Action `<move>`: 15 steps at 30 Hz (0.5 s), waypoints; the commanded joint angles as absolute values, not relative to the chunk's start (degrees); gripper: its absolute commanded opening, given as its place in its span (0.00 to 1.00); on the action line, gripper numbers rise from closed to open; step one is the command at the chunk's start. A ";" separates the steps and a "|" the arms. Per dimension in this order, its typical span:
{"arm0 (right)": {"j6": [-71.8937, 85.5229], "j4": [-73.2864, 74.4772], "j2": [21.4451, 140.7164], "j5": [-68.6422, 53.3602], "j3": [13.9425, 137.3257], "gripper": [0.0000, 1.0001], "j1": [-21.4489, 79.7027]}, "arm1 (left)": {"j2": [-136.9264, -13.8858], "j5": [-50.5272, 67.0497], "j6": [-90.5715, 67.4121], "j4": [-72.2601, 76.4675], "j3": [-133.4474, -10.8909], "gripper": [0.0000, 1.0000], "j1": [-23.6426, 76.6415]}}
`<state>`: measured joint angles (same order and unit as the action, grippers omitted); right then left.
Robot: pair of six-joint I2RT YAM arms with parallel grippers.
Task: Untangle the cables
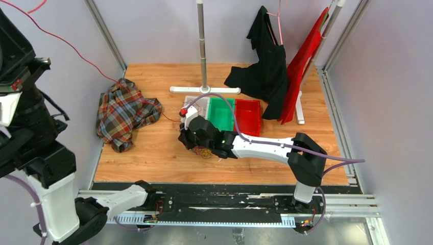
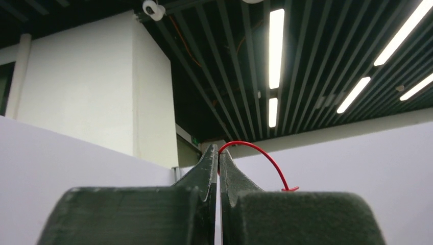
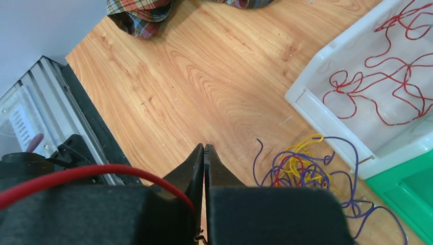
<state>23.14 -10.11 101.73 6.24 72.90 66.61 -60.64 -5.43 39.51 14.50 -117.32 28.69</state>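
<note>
A tangle of purple, yellow and red cables [image 3: 306,168] lies on the wooden table [image 3: 214,81], under my right arm in the top view [image 1: 205,152]. My right gripper [image 3: 204,147] hangs just left of it over bare wood. Its jaws are shut on a red cable [image 3: 102,171] that leaves to the left. My left gripper [image 2: 218,150] points up at the ceiling, shut on a red cable [image 2: 265,158] that arcs off to the right. In the top view a taut red cable [image 1: 76,51] runs from the upper left corner down toward the right gripper [image 1: 184,139]. More red cables [image 3: 378,76] lie in the white tray.
A white tray [image 3: 316,109], a green bin [image 1: 220,115] and a red bin [image 1: 248,116] stand in a row behind the tangle. A plaid cloth [image 1: 122,115] lies at the left. A pole stand [image 1: 202,61] and hanging black [image 1: 265,66] and red [image 1: 306,56] garments are at the back.
</note>
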 commanded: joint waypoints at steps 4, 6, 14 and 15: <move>19.09 -9.04 93.73 4.19 75.85 0.00 66.52 | -47.89 -4.24 30.28 -14.51 -101.39 0.01 29.02; 19.80 -9.32 91.28 2.40 74.87 0.01 66.01 | -43.06 -2.24 29.70 -23.86 -91.92 0.01 29.01; 22.75 -10.05 85.78 -0.63 72.61 0.01 65.05 | -30.21 11.14 25.01 -40.47 -65.77 0.04 29.01; 22.93 -10.03 85.52 -0.96 72.81 0.01 65.06 | -30.12 13.51 23.57 -41.07 -64.75 0.07 29.00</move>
